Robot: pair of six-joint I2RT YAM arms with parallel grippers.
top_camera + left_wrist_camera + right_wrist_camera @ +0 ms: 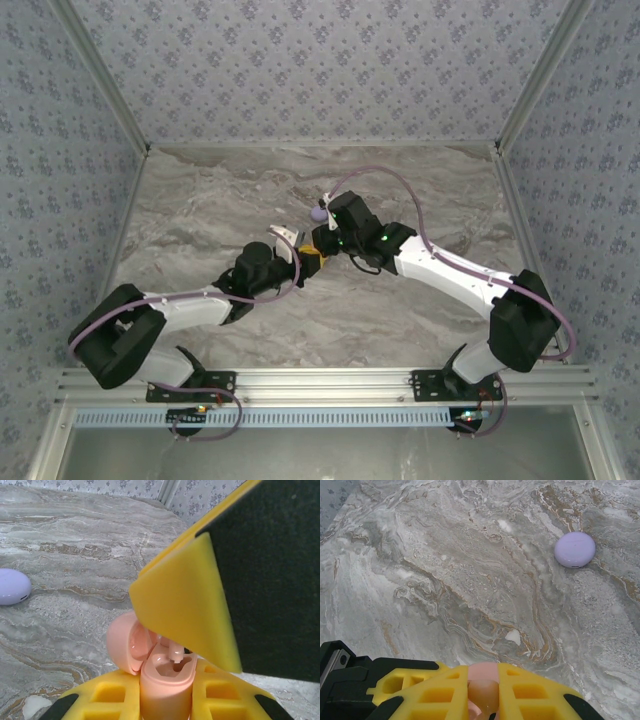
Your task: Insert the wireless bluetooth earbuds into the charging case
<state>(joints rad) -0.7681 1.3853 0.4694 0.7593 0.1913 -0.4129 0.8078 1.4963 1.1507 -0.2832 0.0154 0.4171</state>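
- While the left tool [165, 702] is closed on one pink case [165, 680], gripping it from both sides, the case stands upright with its lid [125, 642] swung open to one side.
- Two tools meet above the middle of the desk [470, 580], tip to tip.
- Closed to a narrow gap, the right tool [484, 695] pinches one pale pink bud [176, 653].
- From the left wrist, the bud sits just under the right tool's yellow finger [185, 605], at the mouth of the pink case's inner well; whether it touches the well I cannot tell.
- Two cases in all: the second is lilac [575, 549], shut, and lies flat on the desk, well apart from the pink one and just beyond the tools.
- One bud counted.
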